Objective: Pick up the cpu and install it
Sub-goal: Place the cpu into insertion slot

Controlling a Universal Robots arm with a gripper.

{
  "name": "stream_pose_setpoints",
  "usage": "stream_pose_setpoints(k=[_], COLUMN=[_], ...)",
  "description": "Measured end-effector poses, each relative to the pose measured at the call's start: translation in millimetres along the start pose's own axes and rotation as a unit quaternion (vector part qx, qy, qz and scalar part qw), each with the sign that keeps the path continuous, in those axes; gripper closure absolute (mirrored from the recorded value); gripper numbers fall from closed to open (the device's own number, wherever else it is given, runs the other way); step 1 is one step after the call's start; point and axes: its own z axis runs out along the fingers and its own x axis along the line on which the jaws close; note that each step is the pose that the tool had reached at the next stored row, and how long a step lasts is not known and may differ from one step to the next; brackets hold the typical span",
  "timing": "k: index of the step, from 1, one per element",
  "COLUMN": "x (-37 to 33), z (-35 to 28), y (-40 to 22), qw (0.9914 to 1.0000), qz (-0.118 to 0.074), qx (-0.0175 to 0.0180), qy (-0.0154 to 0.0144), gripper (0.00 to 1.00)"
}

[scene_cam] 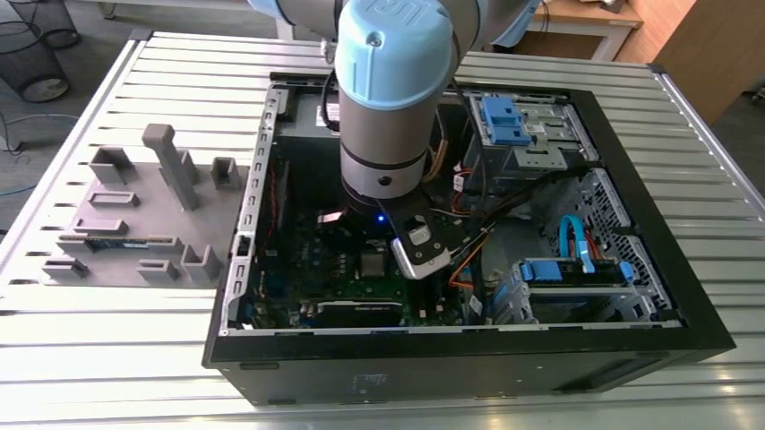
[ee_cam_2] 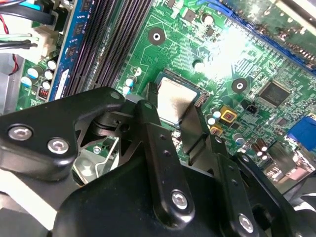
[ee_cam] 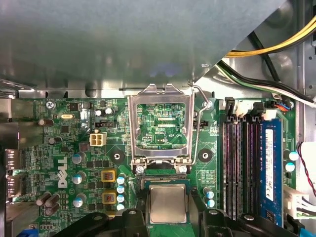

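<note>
Grey parts holder (scene_cam: 132,215) on slatted counter (scene_cam: 72,358), left of exterior view. Open computer case (scene_cam: 478,358) centre frame, arm (scene_cam: 389,98) reaching inside. First wrist view: claw (ee_cam: 169,208) closed on cpu (ee_cam: 168,197), gripping two opposite edges at motherboard (ee_cam: 59,148) socket, just beside raised load frame (ee_cam: 160,123).

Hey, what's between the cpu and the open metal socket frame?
Only the hinge bar with two screws, seen in the first wrist view, separates the socket frame from the cpu.

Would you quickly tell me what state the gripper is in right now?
Gripper: closed, holding the cpu at the socket.
</note>
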Motion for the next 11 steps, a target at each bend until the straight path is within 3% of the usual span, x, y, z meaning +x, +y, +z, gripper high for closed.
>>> stream_pose_setpoints(k=[6, 11], x=[0.0, 0.0], z=[1.1, 1.2], y=[-0.2, -0.1], qw=[0.99997, 0.99996], qz=[-0.005, -0.006], qx=[0.0058, 0.0061], qy=[0.0, -0.0001], gripper=[0.55, 0.55])
